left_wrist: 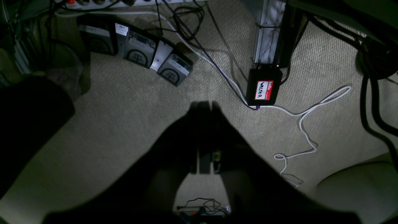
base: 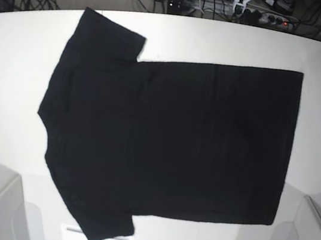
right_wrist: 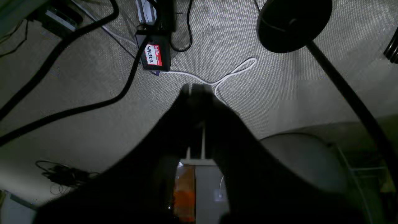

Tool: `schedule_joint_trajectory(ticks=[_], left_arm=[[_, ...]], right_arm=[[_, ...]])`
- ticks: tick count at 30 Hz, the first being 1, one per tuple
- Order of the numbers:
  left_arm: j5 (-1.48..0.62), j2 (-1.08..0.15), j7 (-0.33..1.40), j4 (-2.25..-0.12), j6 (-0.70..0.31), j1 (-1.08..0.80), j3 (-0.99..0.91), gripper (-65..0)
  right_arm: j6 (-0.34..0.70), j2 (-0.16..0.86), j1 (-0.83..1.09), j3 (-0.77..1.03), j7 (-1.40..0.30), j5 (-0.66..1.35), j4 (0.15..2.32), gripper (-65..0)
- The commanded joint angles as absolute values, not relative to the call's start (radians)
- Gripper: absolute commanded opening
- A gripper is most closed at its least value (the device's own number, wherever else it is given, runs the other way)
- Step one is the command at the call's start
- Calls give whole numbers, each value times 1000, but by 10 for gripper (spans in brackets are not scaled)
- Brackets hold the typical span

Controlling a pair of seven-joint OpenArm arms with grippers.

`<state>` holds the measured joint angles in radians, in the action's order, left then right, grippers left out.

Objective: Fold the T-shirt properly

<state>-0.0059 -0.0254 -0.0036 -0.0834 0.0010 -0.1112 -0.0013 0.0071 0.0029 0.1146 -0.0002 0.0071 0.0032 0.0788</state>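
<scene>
The T-shirt (base: 169,139) lay flat, plain side up, across the desk (base: 10,73). Your left end effector (left_wrist: 205,105) and right end effector (right_wrist: 192,88) were closed, empty, above the floor; you needed opened jaws at a sleeve edge.

You see white table (base: 10,73), beige carpet (left_wrist: 124,102), black box (left_wrist: 264,87) labelled "WALTER", white cable (left_wrist: 306,113) beside it, three grey boxes (left_wrist: 140,49).

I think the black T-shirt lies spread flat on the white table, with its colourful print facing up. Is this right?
Not quite. The T-shirt does lie spread flat on the white table, but the side facing up is plain black; no print shows. The base view shows this.
</scene>
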Motion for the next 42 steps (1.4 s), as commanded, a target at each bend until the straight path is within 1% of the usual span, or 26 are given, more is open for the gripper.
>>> schedule_joint_trajectory(ticks=[1, 5, 26, 32, 35, 39, 42], left_arm=[[-7, -28, -1, -84, 5, -117, -2, -650], [-7, -28, -1, -119, 5, -120, -2, -650], [-7, -28, -4, -124, 5, -127, -2, -650], [1, -28, -177, -143, 5, -176, 8, -650], [-5, -28, -130, -137, 5, -179, 2, -650], [4, -28, 16, -145, 5, -177, 10, -650], [5, -28, -2, -147, 5, -177, 12, -650]], right_arm=[[-1, 10, 120, -4, 7, 4, 79, -650], [-1, 10, 120, -4, 7, 4, 79, -650], [-1, 31, 120, -4, 13, 4, 82, -650], [-1, 31, 177, -4, 177, 2, 130, -650], [-1, 31, 176, -4, 128, 2, 128, -650], [1, 31, 157, -4, -65, 2, 133, -650], [1, 31, 157, -4, -39, 2, 133, -650]])
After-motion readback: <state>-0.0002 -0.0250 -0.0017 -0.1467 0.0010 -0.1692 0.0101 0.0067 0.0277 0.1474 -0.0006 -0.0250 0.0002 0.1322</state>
